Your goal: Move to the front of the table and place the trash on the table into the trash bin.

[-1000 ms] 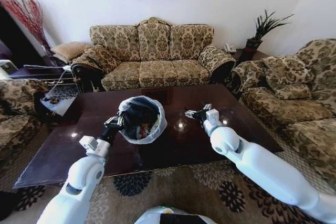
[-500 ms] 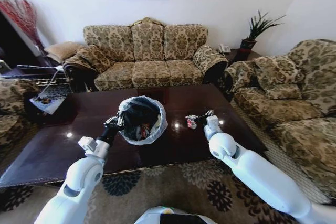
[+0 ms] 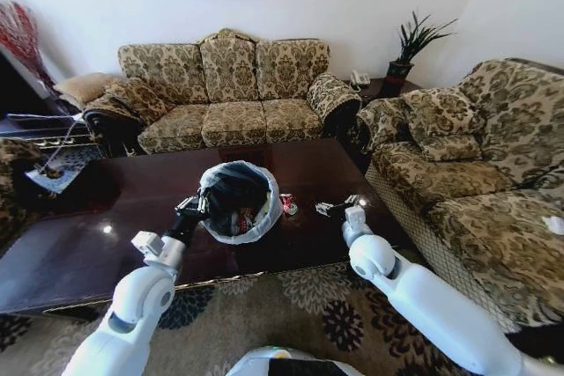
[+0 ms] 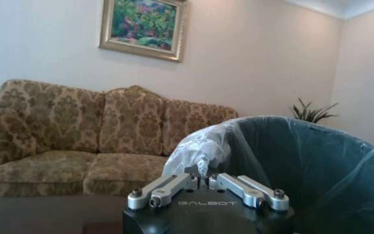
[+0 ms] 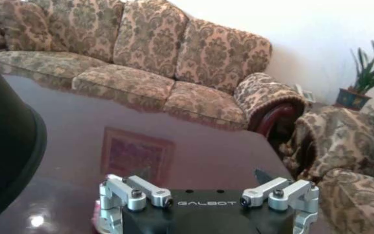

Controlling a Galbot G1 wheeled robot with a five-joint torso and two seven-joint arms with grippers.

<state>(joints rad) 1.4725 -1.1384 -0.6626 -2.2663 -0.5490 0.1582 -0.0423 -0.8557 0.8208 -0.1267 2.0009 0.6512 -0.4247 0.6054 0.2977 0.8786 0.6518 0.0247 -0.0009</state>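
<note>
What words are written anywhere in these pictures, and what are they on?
"GALBOT": on the black body of the left end effector.
"GALBOT": on the black body of the right end effector.
Small red-and-white crushed can on the glossy dark brown wooden table: print too small to read.

Head view looks down over the table point(image 3: 79, 248); both low wrist views face the sofa point(image 4: 76, 141) beyond.

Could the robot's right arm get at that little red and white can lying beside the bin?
Probably yes. The can lies on the bare table between the trash bin and the open right gripper, with nothing between them.
</note>
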